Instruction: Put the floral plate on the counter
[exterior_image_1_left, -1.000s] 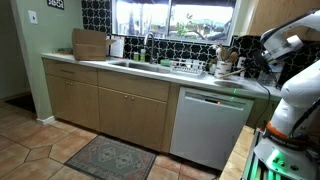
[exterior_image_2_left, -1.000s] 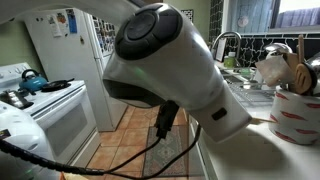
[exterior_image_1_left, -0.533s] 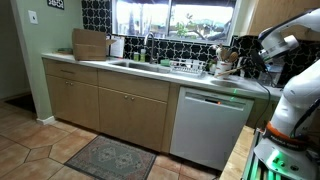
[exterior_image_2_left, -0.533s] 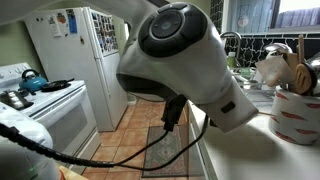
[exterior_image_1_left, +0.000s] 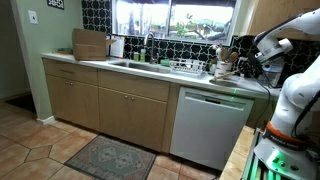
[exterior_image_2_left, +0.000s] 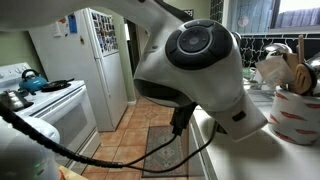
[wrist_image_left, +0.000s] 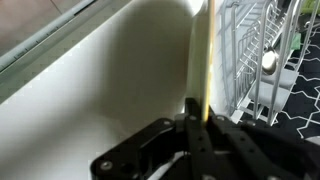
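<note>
In the wrist view my gripper (wrist_image_left: 200, 120) is shut on the rim of the floral plate (wrist_image_left: 201, 50). The plate shows edge-on as a thin pale cream strip running upward from the jaws. It hangs at a slant over the pale counter (wrist_image_left: 90, 90), just beside the wire dish rack (wrist_image_left: 250, 50). In an exterior view the arm reaches from the right toward the rack (exterior_image_1_left: 186, 68) on the counter (exterior_image_1_left: 110, 66), with the gripper (exterior_image_1_left: 245, 56) near the counter's right end. The plate itself is too small to make out there.
A sink and faucet (exterior_image_1_left: 148, 48) sit mid-counter, a brown box (exterior_image_1_left: 90, 43) at its left end. A utensil crock (exterior_image_2_left: 294, 112) and clutter (exterior_image_1_left: 228, 62) stand by the arm. The arm's joint (exterior_image_2_left: 195, 65) blocks much of an exterior view. Stove (exterior_image_2_left: 35, 100) and fridge (exterior_image_2_left: 75, 50) stand across the floor.
The arm's wrist has swung a little left toward the dish rack, and the big joint has shifted right across the close exterior view. The grip looks unchanged.
</note>
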